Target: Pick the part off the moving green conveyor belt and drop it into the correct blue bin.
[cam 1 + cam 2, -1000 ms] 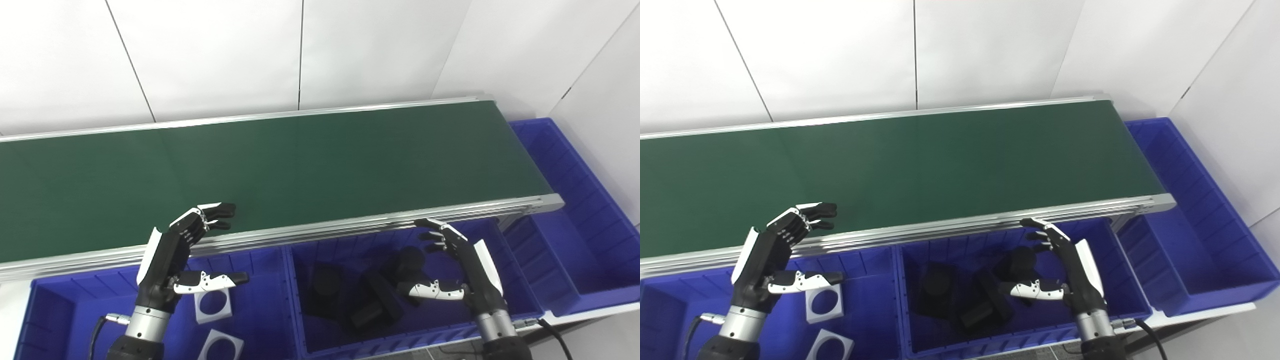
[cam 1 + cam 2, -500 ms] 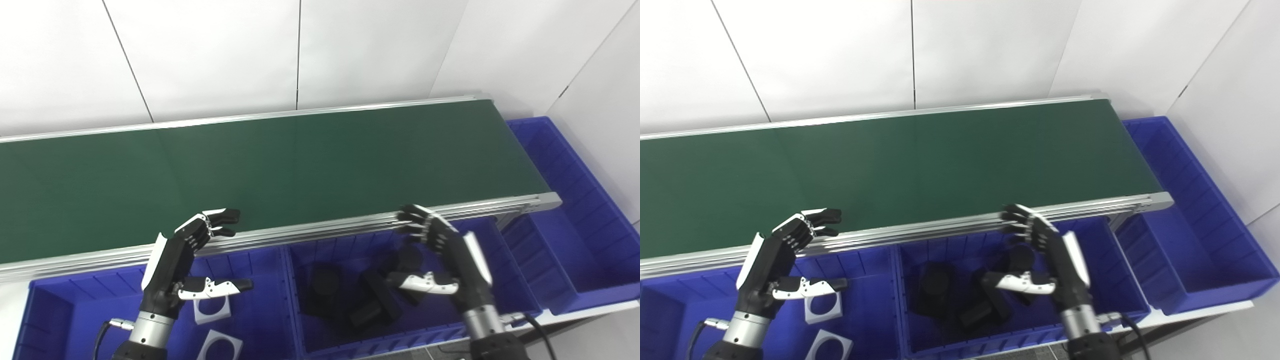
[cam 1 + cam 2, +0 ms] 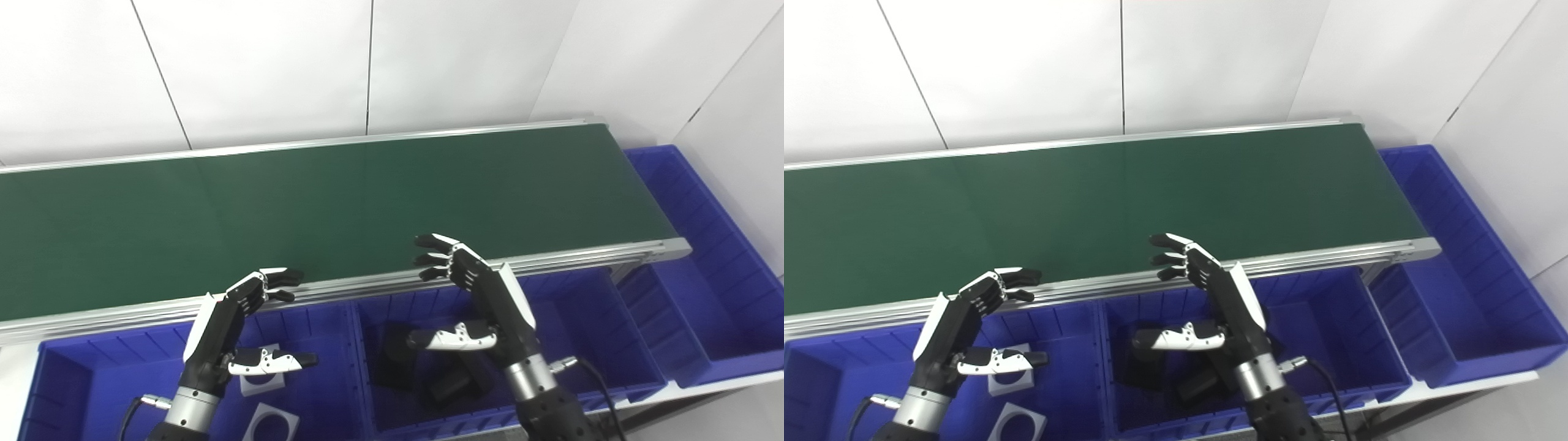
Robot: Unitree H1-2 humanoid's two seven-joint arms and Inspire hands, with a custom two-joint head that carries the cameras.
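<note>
Green belt [image 3: 343, 202] running left to right, bare of any part in either view. Left hand [image 3: 229, 327] raised over the left bin [image 3: 73, 380], fingers apart and curled toward the belt's near rail [image 3: 367, 283], thumb out sideways, holding nothing. Right hand [image 3: 484, 300] raised over the middle bin [image 3: 588, 306], fingertips [image 3: 429, 242] over the belt's near edge, thumb spread, empty. White square plates with round holes [image 3: 269, 422] lying in the left bin; black parts [image 3: 398, 361] in the middle bin. Third bin [image 3: 716, 257] at the belt's right end.
</note>
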